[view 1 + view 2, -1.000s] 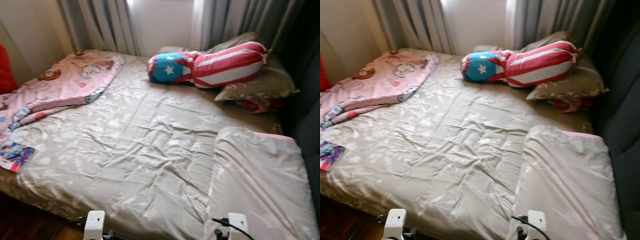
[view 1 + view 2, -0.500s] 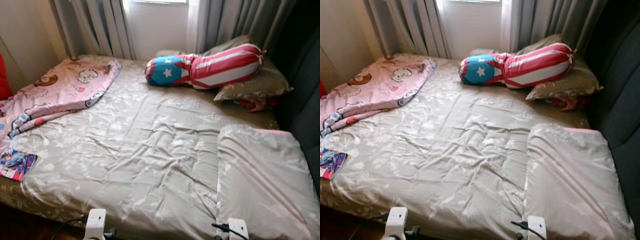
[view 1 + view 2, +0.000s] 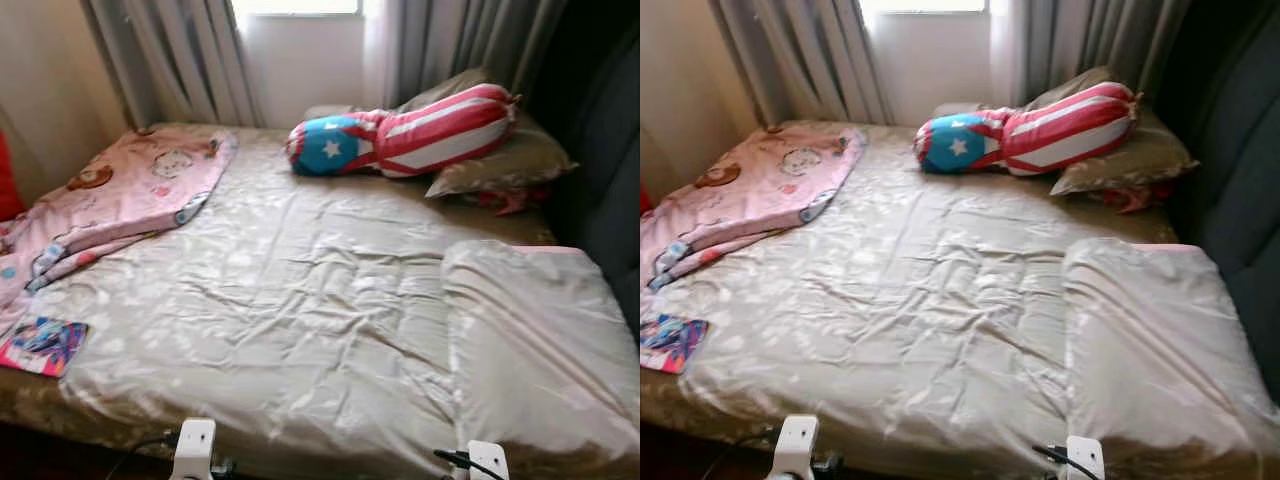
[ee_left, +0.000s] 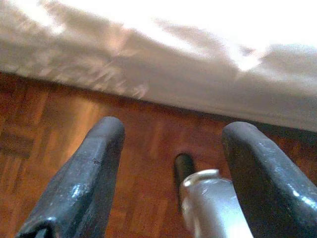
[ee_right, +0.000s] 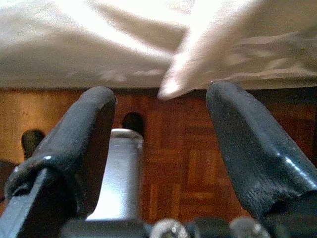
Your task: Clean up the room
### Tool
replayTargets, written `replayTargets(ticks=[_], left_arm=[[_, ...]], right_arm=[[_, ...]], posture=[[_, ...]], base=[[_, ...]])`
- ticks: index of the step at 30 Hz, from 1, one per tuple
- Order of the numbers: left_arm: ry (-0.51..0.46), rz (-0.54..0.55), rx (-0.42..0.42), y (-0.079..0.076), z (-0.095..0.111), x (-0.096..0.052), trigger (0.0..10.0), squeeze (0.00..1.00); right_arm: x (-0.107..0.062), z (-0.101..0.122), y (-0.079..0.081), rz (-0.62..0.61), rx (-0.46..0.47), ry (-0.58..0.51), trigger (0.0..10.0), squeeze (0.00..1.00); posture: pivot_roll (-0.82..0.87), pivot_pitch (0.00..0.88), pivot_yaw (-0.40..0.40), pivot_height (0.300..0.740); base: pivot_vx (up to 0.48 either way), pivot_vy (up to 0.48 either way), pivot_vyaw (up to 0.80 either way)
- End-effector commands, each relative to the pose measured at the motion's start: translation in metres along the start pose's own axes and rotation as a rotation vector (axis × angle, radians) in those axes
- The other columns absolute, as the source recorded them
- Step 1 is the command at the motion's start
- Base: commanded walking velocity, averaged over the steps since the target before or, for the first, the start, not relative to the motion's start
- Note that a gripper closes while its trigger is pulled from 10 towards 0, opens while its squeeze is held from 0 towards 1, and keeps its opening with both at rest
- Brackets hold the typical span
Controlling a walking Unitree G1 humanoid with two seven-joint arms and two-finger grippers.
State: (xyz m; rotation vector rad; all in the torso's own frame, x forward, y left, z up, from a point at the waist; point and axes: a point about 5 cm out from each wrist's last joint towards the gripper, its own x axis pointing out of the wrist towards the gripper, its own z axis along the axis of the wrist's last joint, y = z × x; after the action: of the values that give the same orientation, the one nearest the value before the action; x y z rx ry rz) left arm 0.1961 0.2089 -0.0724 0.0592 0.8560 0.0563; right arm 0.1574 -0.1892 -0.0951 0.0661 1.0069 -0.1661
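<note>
Black fingers of the left gripper [image 4: 171, 173] stand apart with nothing between them, hanging low over the wooden parquet floor [image 4: 59, 129] just beside the bed's edge; the right gripper [image 5: 161, 148] likewise has its jaws spread and empty, with a corner of the beige sheet [image 5: 198, 59] drooping just above them. Outward from there lies the bed [image 3: 300, 290], its shiny beige cover rumpled. A folded beige blanket [image 3: 535, 340] rests on the near right part. At the left edge near the foot sits a colourful booklet [image 3: 42, 345], and beyond it a pink cartoon blanket [image 3: 120, 195] is bunched along the left side. At the head, a red-white-striped bolster with a blue starred end [image 3: 400, 135] leans on a brown pillow [image 3: 505, 165], before grey curtains [image 3: 180, 60].
</note>
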Motion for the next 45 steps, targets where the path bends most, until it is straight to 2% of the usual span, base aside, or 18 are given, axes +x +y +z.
replayTargets(ticks=[1, 45], left_arm=[[0.027, 0.007, 0.021, 0.0047, -0.0060, -0.0015, 10.0, 0.00], [0.020, 0.014, 0.010, 0.0051, -0.0031, -0.0008, 10.0, 0.00]], right_arm=[[0.0002, 0.0001, 0.0052, 0.014, 0.002, 0.002, 10.0, 0.00], [0.0010, 0.0036, 0.0071, 0.017, 0.003, -0.001, 10.0, 0.00]], posture=[[-0.02, 0.000, 0.020, 0.740], [-0.01, 0.000, 0.011, 0.740]], base=[[0.000, 0.394, 0.00], [0.000, 0.394, 0.00]])
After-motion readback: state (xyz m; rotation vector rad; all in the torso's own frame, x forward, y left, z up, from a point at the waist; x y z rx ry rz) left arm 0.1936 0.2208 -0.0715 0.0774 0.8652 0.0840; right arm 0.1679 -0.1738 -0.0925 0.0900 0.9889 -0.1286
